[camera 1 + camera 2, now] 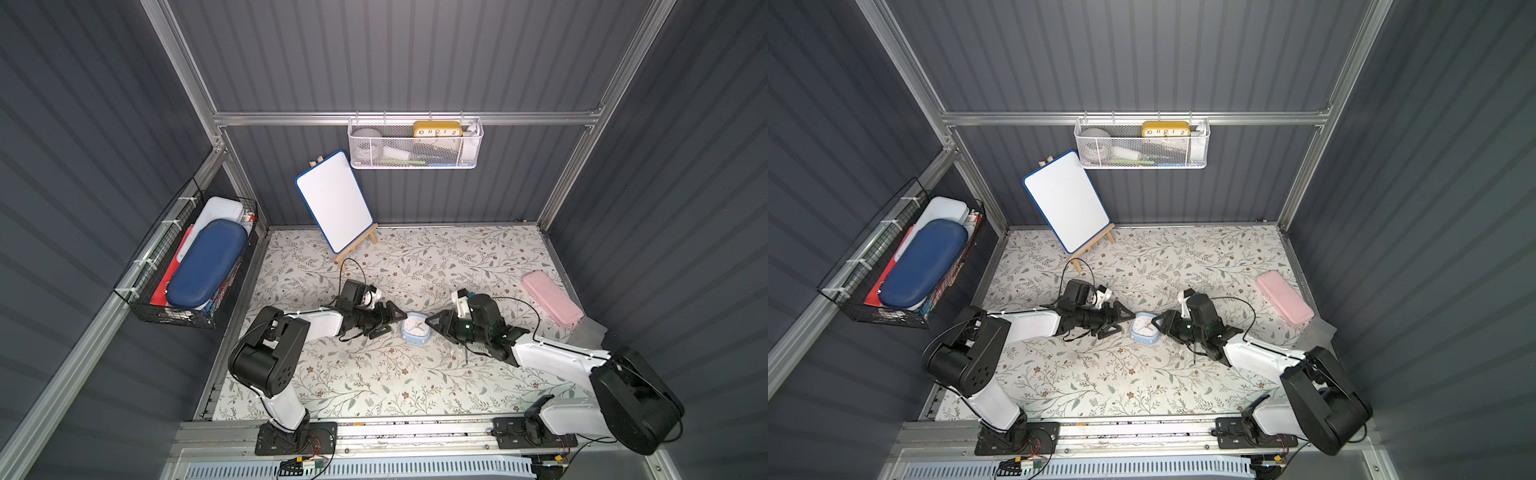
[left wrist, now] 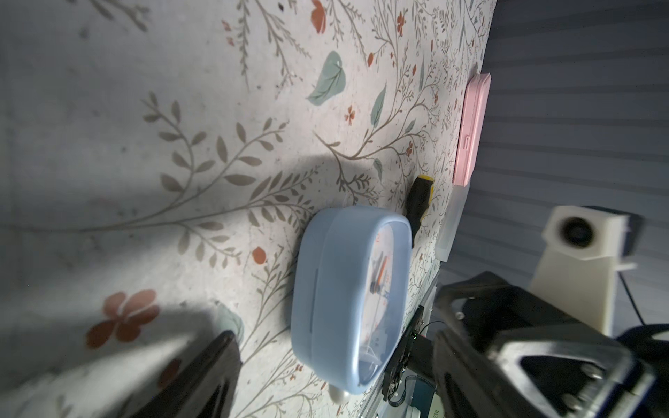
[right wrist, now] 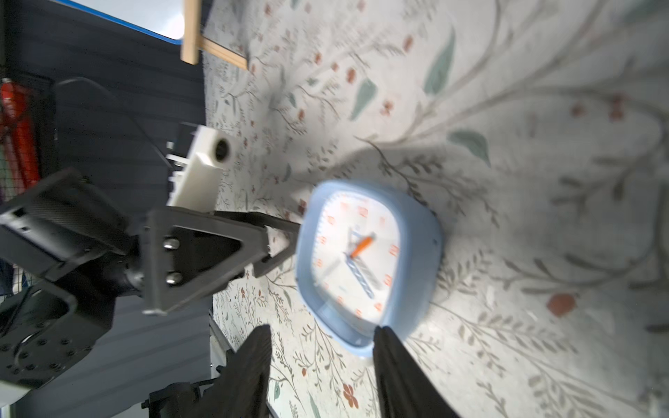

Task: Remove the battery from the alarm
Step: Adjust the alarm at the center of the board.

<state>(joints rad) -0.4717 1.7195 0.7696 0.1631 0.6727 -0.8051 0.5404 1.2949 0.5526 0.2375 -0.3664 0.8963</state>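
Note:
The alarm (image 1: 415, 328) (image 1: 1146, 328), a small light-blue clock, lies face up on the floral table between my two grippers. My left gripper (image 1: 398, 323) (image 1: 1127, 323) is open at the clock's left side. In the left wrist view the clock (image 2: 347, 289) has its near end between those wide-spread fingers (image 2: 202, 376). My right gripper (image 1: 432, 326) (image 3: 322, 329) is open at the clock's right side. One of its fingers (image 3: 391, 362) is against a corner of the clock (image 3: 365, 260); the other stands clear of it. The battery is hidden.
A black and yellow screwdriver (image 2: 420, 202) lies to the right of the clock, under the right gripper. A pink case (image 1: 552, 297) sits at the right edge. A whiteboard on an easel (image 1: 334, 201) stands at the back. Baskets hang on the back wall (image 1: 415, 160) and the left wall (image 1: 137, 286).

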